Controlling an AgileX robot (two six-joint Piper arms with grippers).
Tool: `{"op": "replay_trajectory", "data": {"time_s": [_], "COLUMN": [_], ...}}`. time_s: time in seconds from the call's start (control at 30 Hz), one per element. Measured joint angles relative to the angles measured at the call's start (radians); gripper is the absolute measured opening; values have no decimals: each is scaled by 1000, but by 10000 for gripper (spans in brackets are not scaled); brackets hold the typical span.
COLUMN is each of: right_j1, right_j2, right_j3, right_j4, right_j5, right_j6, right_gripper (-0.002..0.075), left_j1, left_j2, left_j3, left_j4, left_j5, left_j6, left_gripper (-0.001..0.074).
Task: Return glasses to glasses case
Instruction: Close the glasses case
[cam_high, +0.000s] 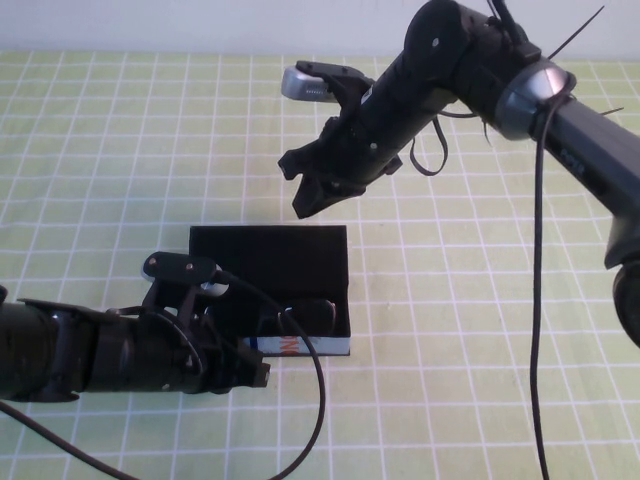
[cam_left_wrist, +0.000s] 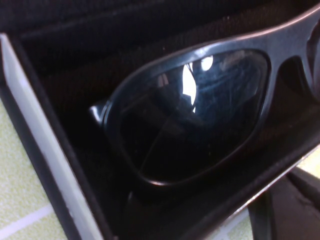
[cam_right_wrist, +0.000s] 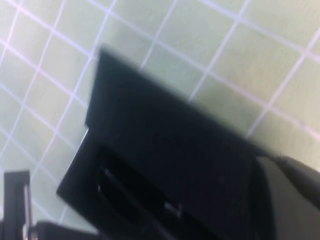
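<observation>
Right, the glasses case sits open on the green-checked counter, flap lid laid flat toward the far side, its pale blue-white front edge facing the near side. Down inside it lie the glasses, tucked into the compartment along nearly the case's whole length; the left wrist view is filled by one dark lens and its thick black frame sitting between the case walls. The left claw is low at the case's near-left corner, right against the front edge, and it is pressed together, all black on black from here. Up above, the right claw hangs over the counter just beyond the lid's far edge, fingers spread and holding nothing.
</observation>
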Motion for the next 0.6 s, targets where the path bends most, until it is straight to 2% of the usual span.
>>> {"op": "replay_trajectory", "data": {"time_s": [0.33,0.6], "right_j1": [10,-40], "right_j2": [-64,-49], "right_j3": [118,118], "right_j4": [-28,-121], "right_j5": [4,-126], "right_j6": [-44,42], "right_gripper": [-11,-11], "left_j1": [0,0], "left_j2": [0,0], "left_j3": [0,0], "left_j4": [0,0], "left_j5": [0,0], "left_j6": [0,0], "left_gripper": [-2,-2]}}
